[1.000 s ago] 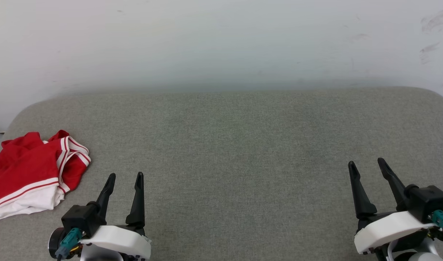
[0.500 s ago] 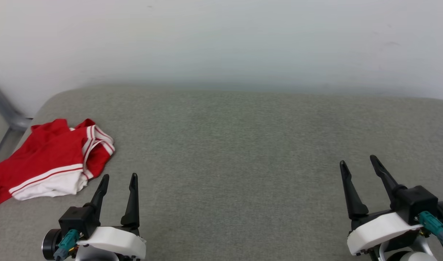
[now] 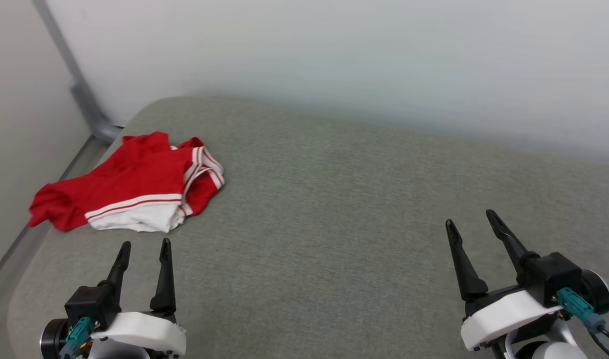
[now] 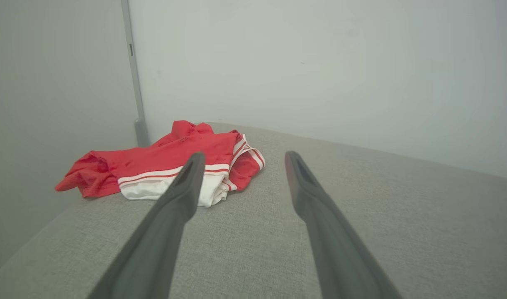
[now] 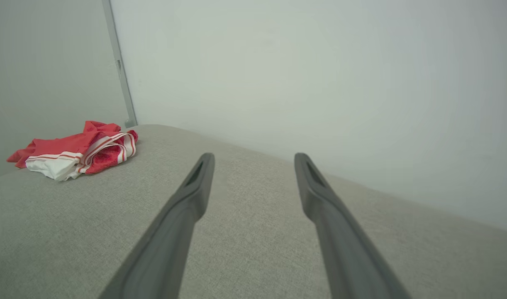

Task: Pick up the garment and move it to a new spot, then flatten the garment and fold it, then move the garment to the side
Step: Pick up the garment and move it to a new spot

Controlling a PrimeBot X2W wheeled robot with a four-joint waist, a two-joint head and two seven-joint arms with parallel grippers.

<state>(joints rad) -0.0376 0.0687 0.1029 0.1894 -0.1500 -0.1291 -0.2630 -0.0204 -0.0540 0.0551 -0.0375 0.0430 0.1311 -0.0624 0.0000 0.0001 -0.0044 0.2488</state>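
The right gripper (image 5: 254,158) has its two dark fingers (image 5: 183,216) spread wide apart with nothing between them, above a grey woven surface (image 5: 50,216). Well away from them, at the surface's far left end, a red shirt (image 5: 71,151) with white, striped trim lies crumpled. Behind it, a grey strip (image 5: 118,70) runs up the pale wall (image 5: 320,83).

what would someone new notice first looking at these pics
The red garment stands out first, crumpled with a white striped sleeve end showing, at the far left corner of the grey cushion. Next come two open grippers at the near edge: the left gripper just short of the garment, the right gripper far off to the right, both holding nothing.
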